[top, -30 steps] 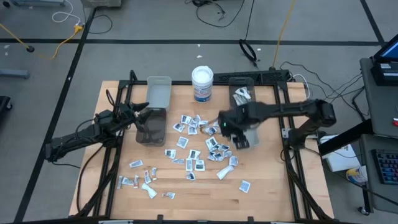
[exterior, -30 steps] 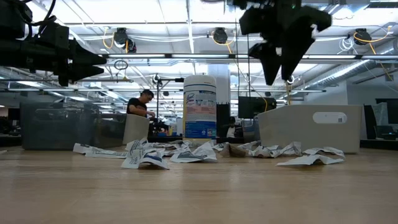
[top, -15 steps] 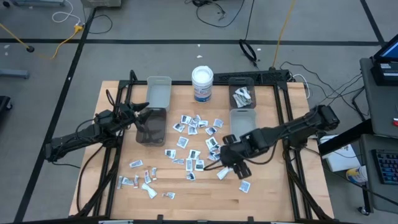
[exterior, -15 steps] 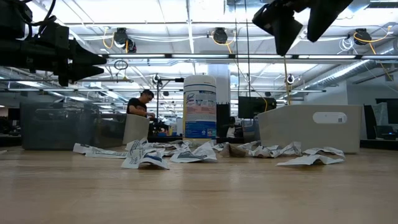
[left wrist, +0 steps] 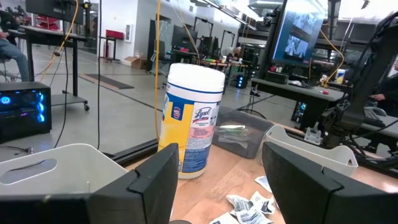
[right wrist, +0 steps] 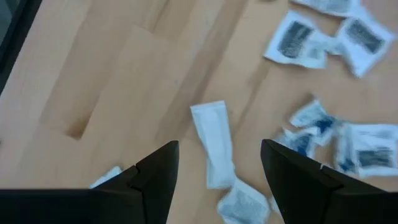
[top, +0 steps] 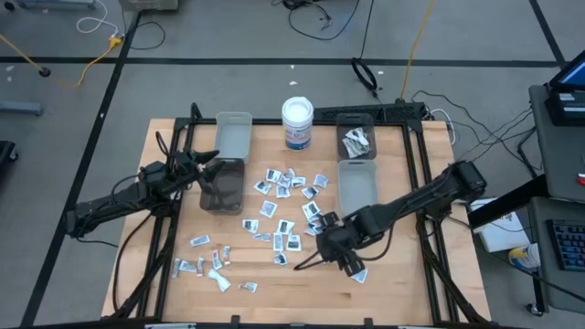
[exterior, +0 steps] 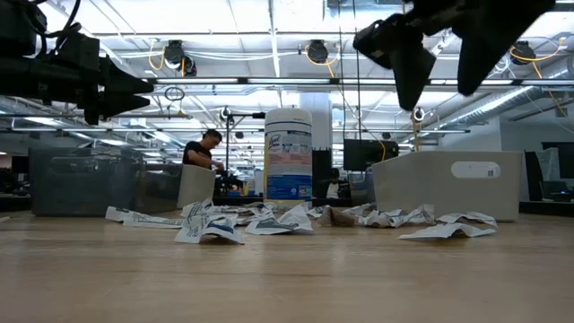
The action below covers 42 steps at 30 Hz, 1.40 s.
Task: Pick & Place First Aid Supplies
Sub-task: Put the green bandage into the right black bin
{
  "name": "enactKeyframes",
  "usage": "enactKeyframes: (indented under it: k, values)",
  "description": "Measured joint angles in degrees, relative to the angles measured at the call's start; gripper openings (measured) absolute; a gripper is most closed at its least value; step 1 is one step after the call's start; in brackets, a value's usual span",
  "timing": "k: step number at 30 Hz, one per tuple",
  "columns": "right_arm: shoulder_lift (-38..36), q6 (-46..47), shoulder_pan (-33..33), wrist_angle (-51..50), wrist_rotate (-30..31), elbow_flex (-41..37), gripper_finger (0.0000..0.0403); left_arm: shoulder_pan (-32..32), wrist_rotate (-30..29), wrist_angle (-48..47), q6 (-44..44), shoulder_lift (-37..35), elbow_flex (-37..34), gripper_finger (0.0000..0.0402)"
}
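Observation:
The first aid supplies (top: pixel 283 210) lie scattered flat on the wooden table: small white squares with dark print, strips and pale sachets. My right gripper (top: pixel 329 251) hangs open above the pile's near right fringe, well off the table in the low view (exterior: pixel 437 94). In its wrist view (right wrist: pixel 219 146) a long pale sachet (right wrist: pixel 211 146) lies flat below and between the fingers, untouched. My left gripper (top: pixel 212 167) waits open over a dark clear bin (top: pixel 222 185) at the table's left and holds nothing (left wrist: pixel 221 155).
A white tub with a blue label (top: pixel 297 123) stands at the far edge. A grey bin (top: pixel 233 132) sits far left, a dark bin holding a few packets (top: pixel 356 137) far right, and a grey bin (top: pixel 358 183) just nearer. Bare wood (top: pixel 411 283) lies near right.
My right gripper has swung from above the right grey bin toward the table's near edge and slightly left, ending over the long sachet at the pile's near right fringe. Its fingers stayed open. The packets have not moved.

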Motion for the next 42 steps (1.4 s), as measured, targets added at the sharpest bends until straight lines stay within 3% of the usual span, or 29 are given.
enactKeyframes:
  k: [22, 26, 34, 42]
  values:
    - [14.9, -5.5, 0.1, 2.9, -2.7, 0.0, 0.0214, 0.0, 0.0, 0.0, 0.0, 0.0, 0.0, 0.0237]
    - [15.1, -6.0, 0.1, 3.4, -2.6, 0.1, 0.0171, 0.0, 0.0, 0.0, 0.0, 0.0, 0.0, 0.0237]
    - [15.2, -5.9, 0.1, 3.2, -2.7, 0.1, 0.0018, 0.0, 0.0, 0.0, 0.0, 0.0, 0.0, 0.0237]
    - [13.5, -5.7, 0.0, 2.4, 0.1, 0.4, 0.0002, 0.0, 0.0, 0.0, 0.0, 0.0, 0.0, 0.0237]
